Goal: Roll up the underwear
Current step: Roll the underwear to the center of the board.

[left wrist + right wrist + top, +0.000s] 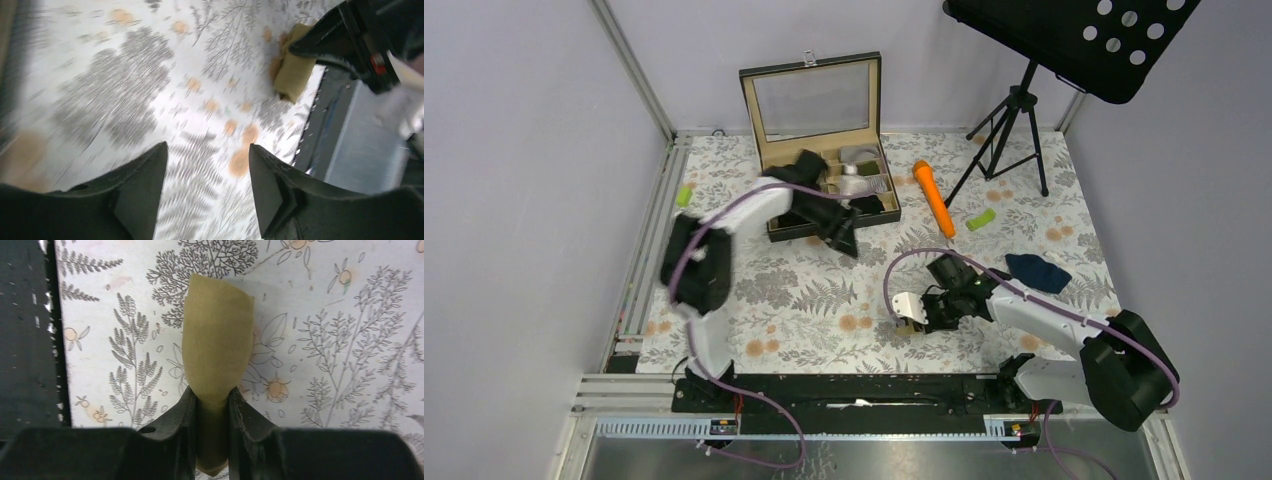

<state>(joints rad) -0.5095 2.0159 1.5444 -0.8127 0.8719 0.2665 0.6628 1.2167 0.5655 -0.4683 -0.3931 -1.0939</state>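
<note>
Olive-tan underwear [216, 345]: rolled, pinched in right jaws.
Left jaws: parted, empty.
Navy underwear [1037, 272]: loose on surface [804, 300], pending.

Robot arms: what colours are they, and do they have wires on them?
The left arm and right arm have white links with chunky black joints. A purple cable loops along each. The left tool and right tool each have two dark, wedge-shaped fingers.
</note>
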